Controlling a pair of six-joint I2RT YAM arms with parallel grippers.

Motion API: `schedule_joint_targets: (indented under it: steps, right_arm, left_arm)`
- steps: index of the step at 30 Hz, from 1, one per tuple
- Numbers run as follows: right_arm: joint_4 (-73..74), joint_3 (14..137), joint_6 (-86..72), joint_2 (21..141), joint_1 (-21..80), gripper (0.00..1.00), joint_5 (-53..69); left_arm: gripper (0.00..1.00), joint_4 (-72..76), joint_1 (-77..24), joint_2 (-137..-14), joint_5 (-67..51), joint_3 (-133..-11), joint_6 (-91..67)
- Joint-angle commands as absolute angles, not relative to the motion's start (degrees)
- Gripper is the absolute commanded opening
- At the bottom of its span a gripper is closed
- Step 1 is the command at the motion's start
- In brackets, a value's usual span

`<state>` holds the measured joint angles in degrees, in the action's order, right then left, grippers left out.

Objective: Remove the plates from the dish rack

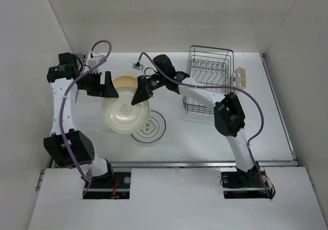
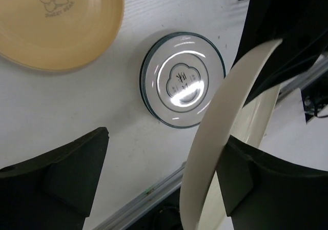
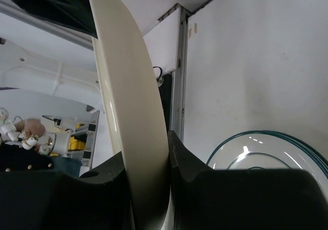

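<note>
My right gripper [image 1: 138,97] [image 3: 148,173] is shut on the rim of a cream plate [image 1: 123,116] [image 3: 130,102], holding it tilted above the table. The plate's opposite rim [image 2: 225,127] stands between the open fingers of my left gripper [image 1: 113,85] [image 2: 164,179]. It lies against the right finger [image 2: 271,189], with a wide gap to the left finger [image 2: 61,184]. A yellow-orange plate [image 1: 125,80] [image 2: 56,25] lies flat behind the cream one. A white plate with a dark rim ring [image 1: 152,128] [image 2: 182,79] [image 3: 266,153] lies flat on the table. The wire dish rack [image 1: 207,79] at the back right shows no plates.
A small cream cup holder [image 1: 240,78] hangs on the rack's right side. White walls enclose the table on the left, back and right. A metal rail [image 1: 205,163] runs along the near edge of the table.
</note>
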<state>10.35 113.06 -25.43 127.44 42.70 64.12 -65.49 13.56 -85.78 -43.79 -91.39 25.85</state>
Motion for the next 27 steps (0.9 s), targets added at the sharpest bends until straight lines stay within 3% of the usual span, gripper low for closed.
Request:
schedule_joint_targets:
  steps: [1, 3, 5, 6, 8, 9, 10, 11, 13, 14, 18, 24, 25, 27]
  right_arm:
    - [2.64, 114.7, -25.93, 122.43, 41.4, 0.0, 69.79]
    - [2.64, 114.7, -25.93, 122.95, 41.4, 0.0, 68.56]
    - [2.64, 115.22, -25.93, 123.48, 41.4, 0.0, 66.54]
    - [2.64, 115.92, -26.45, 123.49, 41.4, 0.0, 65.75]
    - [3.25, 116.8, -26.46, 123.49, 41.4, 0.0, 63.73]
    - [4.12, 117.68, -26.46, 124.01, 41.4, 0.01, 62.85]
    - [5.0, 118.21, -26.46, 124.01, 41.4, 0.3, 61.54]
    - [7.62, 118.21, -26.46, 124.01, 40.61, 0.51, 56.22]
    - [12.63, 120.05, -26.46, 123.49, 39.47, 0.82, 47.16]
    - [16.92, 120.06, -26.46, 123.49, 37.98, 0.88, 37.54]
    - [16.71, 113.23, -26.98, 114.82, 34.9, 0.9, 24.99]
    - [17.75, 109.78, -23.56, 108.9, 33.57, 0.9, 23.2]
    - [18.28, 108.91, -22.86, 108.29, 33.57, 0.9, 22.16]
    - [18.28, 107.76, -22.85, 106.62, 33.57, 0.9, 21.37]
  left_arm:
    - [0.77, -73.43, 13.8, -87.27, -46.75, -90.7, 33.38]
    - [0.71, -77.67, 13.8, -88.41, -49.2, -92.8, 39.16]
    - [0.59, -83.46, 13.8, -90.96, -49.75, -94.21, 42.17]
    - [0.3, -84.97, 13.8, -91.84, -50.27, -94.83, 43.32]
    - [0.0, -86.57, 13.8, -94.39, -50.27, -96.06, 44.03]
    - [0.0, -86.57, 13.8, -95.0, -49.66, -96.76, 42.9]
    - [0.0, -85.27, 13.8, -95.53, -48.7, -96.77, 41.76]
    - [0.0, -82.99, 13.8, -95.54, -47.56, -96.77, 35.48]
    - [0.0, -72.29, 14.49, -95.54, -45.28, -96.77, 26.94]
    - [0.0, -68.07, 15.11, -96.06, -42.31, -95.81, 18.54]
    - [0.0, -56.35, 15.12, -103.67, -37.97, -99.74, 9.08]
    - [0.0, -57.73, 14.33, -120.04, -34.04, -114.66, 5.1]
    - [0.05, -58.79, 12.67, -123.63, -32.62, -115.83, 6.14]
    - [0.37, -59.59, 11.61, -125.33, -29.46, -115.84, 7.64]
